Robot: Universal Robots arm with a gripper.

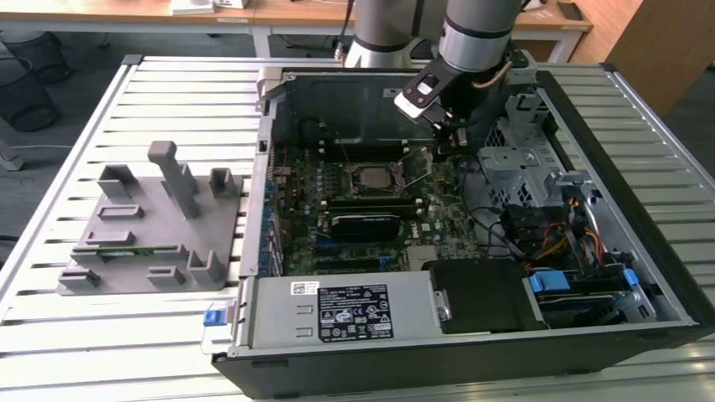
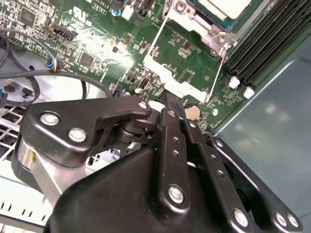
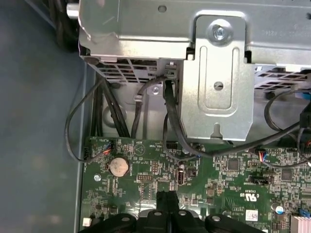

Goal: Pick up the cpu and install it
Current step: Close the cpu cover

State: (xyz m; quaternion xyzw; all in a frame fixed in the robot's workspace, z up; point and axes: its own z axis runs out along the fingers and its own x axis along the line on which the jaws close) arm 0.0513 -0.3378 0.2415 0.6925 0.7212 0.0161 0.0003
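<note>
Cpu [image 1: 369,177] lies flat in the black socket [image 1: 350,177] at the middle of the exterior view, a square chip with a pale silvery top. The gripper [image 1: 447,144] hangs just up and right of it inside the open computer case [image 1: 447,373], and both wrist views show its matte black fingers [image 3: 163,208] pressed together on nothing. Step reads as securing the chip: the shiny stamped load plate [image 2: 167,75] stands open beside the thin wire lever [image 2: 156,39], so press slow and square on bare metal, clear of the green motherboard [image 3: 228,187] and its small parts.
</note>
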